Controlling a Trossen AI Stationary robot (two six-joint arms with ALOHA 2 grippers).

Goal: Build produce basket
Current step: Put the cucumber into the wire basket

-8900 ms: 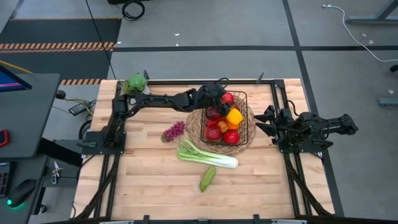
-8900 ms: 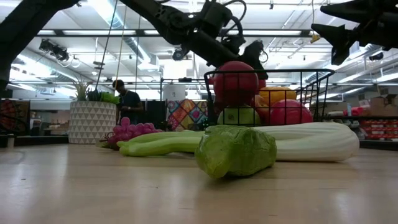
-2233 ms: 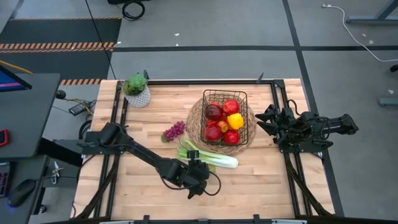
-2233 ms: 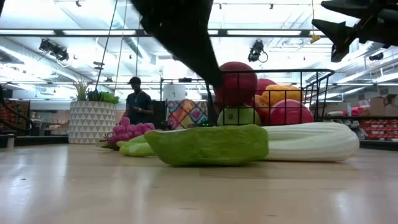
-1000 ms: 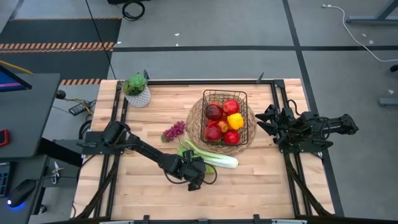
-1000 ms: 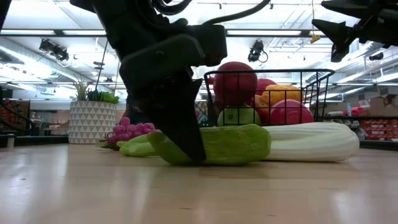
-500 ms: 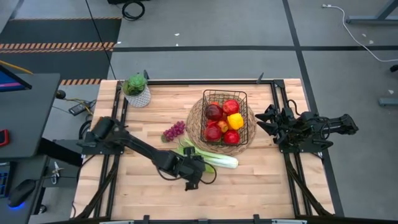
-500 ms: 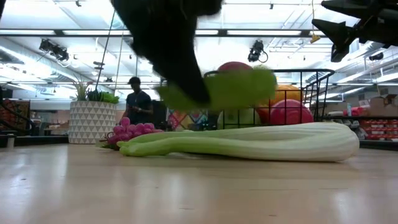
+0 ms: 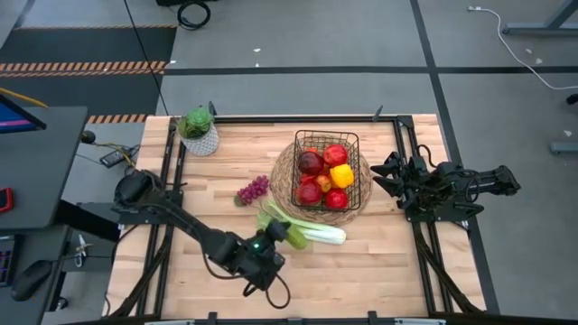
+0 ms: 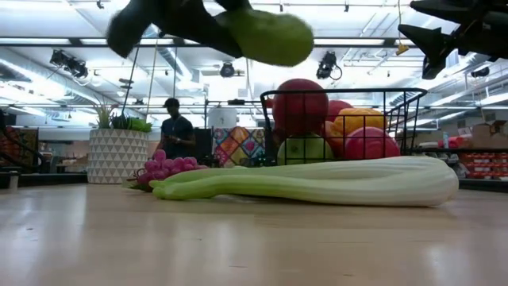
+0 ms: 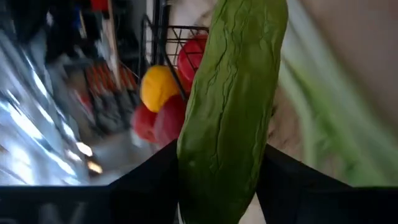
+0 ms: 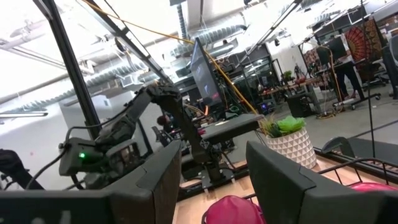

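Note:
My left gripper point(image 9: 267, 242) is shut on the green cucumber point(image 9: 275, 234), high above the table's near middle. In the low view the cucumber point(image 10: 266, 36) hangs above the leek point(image 10: 317, 184). The black wire basket point(image 9: 327, 170) stands on a round straw mat and holds red apples, a yellow pepper and other fruit. The pale-green leek point(image 9: 302, 226) and the purple grapes point(image 9: 253, 190) lie on the table left of and in front of the basket. My right gripper point(image 9: 377, 179) is open and empty, raised at the right of the basket. My left gripper pinches the cucumber's two long sides point(image 11: 205, 171) between its two fingers point(image 11: 149, 183), near one end. The rest of the cucumber sticks out ahead past the fingertips toward the basket. It is lifted clear of the table and the leek.
A leafy plant in a white pot point(image 9: 197, 126) stands at the far left corner. The straw mat point(image 9: 287, 176) reaches out around the basket. Bare wood lies along the near edge point(image 9: 361, 271). A person point(image 10: 176, 127) stands in the room beyond the table.
My left gripper, shut on the cucumber, has gone up from the table top. The cucumber lay on the table in front of the leek a second ago; it now hangs well above the leek, lifted clear.

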